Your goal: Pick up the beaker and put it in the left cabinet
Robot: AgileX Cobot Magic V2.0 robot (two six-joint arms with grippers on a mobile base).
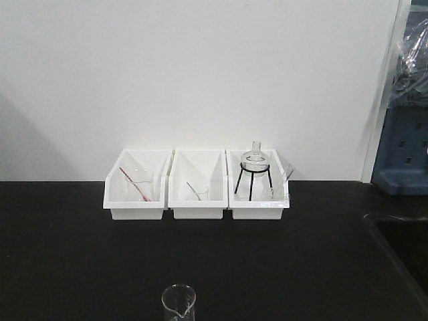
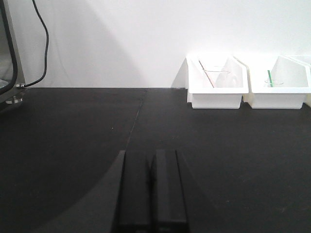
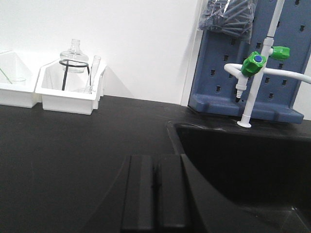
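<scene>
The beaker (image 1: 178, 302), clear glass with a small pour spout, stands upright on the black bench at the bottom edge of the front view, partly cut off. It shows in neither wrist view. My left gripper (image 2: 151, 154) hangs low over bare black bench, jaws pressed together with nothing between them. My right gripper (image 3: 155, 158) is likewise shut and empty, just left of the sink's rim. Neither gripper appears in the front view. Only the edge of the left cabinet is in view.
Three white bins (image 1: 198, 204) line the back wall: a small beaker with a red rod (image 1: 138, 184), one with a green rod (image 2: 268, 80), a flask on a black tripod (image 1: 253, 171). A sink (image 3: 233, 160), tap (image 3: 255, 65) and blue peg rack (image 3: 286, 63) lie right. The left cabinet's edge and a cable (image 2: 43, 43) stand far left.
</scene>
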